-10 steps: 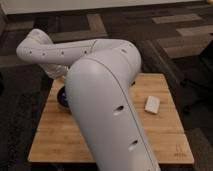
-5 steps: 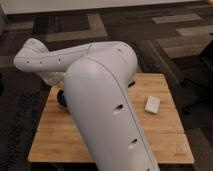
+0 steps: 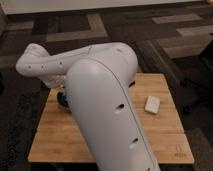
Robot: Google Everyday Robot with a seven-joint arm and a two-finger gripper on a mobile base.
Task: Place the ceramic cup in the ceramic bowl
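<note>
My big white arm (image 3: 100, 100) fills the middle of the camera view and bends back down toward the left side of the wooden table (image 3: 165, 135). A dark sliver of the ceramic bowl (image 3: 62, 100) shows at the table's left edge, just under the arm's lower link. The gripper is hidden behind the arm, somewhere near the bowl, and it is shut. Whether it holds anything does not show. The ceramic cup is hidden.
A flat white rectangular block (image 3: 152, 104) lies on the right part of the table. Dark patterned carpet (image 3: 150, 30) surrounds the table. A dark object (image 3: 207, 65) stands at the right edge of the view.
The arm's elbow has swung a little down and to the left. The block and table have stayed put.
</note>
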